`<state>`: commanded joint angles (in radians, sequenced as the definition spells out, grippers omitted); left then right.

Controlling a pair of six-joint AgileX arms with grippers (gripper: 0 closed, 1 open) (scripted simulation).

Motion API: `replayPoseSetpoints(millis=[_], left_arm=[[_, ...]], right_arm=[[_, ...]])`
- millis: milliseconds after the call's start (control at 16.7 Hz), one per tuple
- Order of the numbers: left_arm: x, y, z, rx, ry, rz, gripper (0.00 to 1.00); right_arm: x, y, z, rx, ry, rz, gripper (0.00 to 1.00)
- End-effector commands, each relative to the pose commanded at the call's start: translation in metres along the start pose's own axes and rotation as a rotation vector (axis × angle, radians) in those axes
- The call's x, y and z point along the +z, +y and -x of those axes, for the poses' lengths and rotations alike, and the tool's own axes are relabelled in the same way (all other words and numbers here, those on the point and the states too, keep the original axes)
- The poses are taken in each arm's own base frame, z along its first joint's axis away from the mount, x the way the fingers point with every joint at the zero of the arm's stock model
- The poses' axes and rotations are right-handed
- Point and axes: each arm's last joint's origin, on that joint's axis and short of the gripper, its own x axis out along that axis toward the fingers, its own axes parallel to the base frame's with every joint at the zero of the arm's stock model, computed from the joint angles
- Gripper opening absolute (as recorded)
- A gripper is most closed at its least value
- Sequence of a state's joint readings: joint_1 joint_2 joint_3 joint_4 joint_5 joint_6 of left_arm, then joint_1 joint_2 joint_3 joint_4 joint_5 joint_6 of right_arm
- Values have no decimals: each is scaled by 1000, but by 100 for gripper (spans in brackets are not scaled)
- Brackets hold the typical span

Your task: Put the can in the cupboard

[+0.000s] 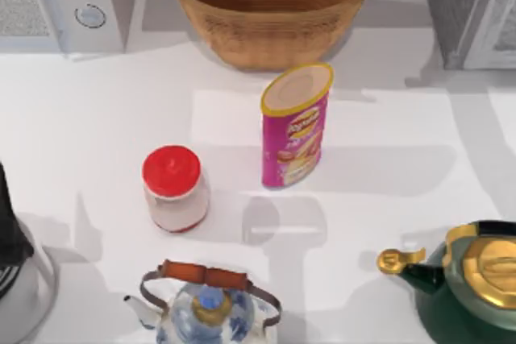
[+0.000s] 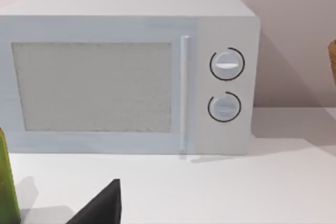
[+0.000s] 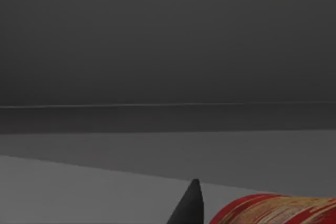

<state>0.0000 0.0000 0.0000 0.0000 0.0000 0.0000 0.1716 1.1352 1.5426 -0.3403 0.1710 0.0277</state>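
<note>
Magenta-pink, the can [image 1: 295,125] stands upright on the table [image 1: 387,126] — untouched, apart from the grey cupboard [image 1: 472,10]. Whether either arm's jaws are released or clenched, I cannot tell.

Right wrist view: looking onto a dim grey surface [image 3: 157,51], plain, crossed by one thin pale horizontal line. Below it a lighter grey floor-like plane [image 3: 79,192] is slanting across. One dark pointed fingertip [image 3: 190,205] of the right gripper is poking up at the lower edge; its partner is out of frame, so the fingers' spacing cannot be judged. Just beside the tip a rounded object [image 3: 273,211], red with tan streaks, is lying at the frame edge; identity unclear.
</note>
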Motion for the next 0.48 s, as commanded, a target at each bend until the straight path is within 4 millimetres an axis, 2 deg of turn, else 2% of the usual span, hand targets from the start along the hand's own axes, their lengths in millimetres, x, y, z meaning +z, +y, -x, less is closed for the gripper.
replayPoseSetpoints(millis=[240, 480], left_arm=[[0, 0, 0, 0, 0, 0, 100], [0, 0, 0, 0, 0, 0, 100]], right_arm=[[9, 10, -37, -6, 54, 16, 0], [8, 11, -46, -12, 73, 24, 0]])
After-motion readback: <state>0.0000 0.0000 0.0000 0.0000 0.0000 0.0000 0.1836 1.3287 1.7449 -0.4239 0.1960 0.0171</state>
